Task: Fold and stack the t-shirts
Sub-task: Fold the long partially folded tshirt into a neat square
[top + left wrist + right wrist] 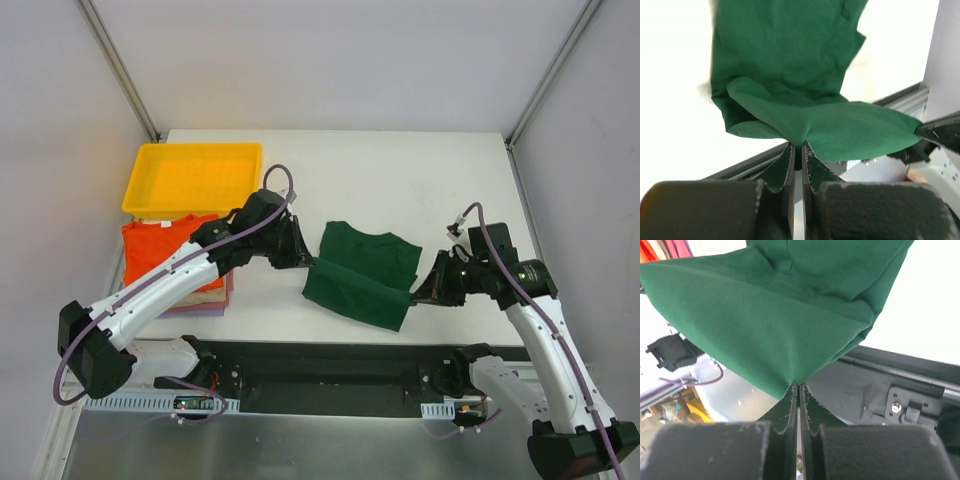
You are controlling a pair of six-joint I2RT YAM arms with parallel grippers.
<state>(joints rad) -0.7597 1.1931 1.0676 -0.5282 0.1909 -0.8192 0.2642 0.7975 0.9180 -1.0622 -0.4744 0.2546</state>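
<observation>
Green t-shirt (365, 272) looks half-folded from above; wrist views show left gripper (797, 146) and right gripper (798, 385) clamped on its edge.

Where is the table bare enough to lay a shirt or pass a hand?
Bare table spans the far side from the tray to the right edge. Crowded: the left side, with tray and shirt stack, and the middle, where the left gripper and right gripper pinch the green shirt.
</observation>
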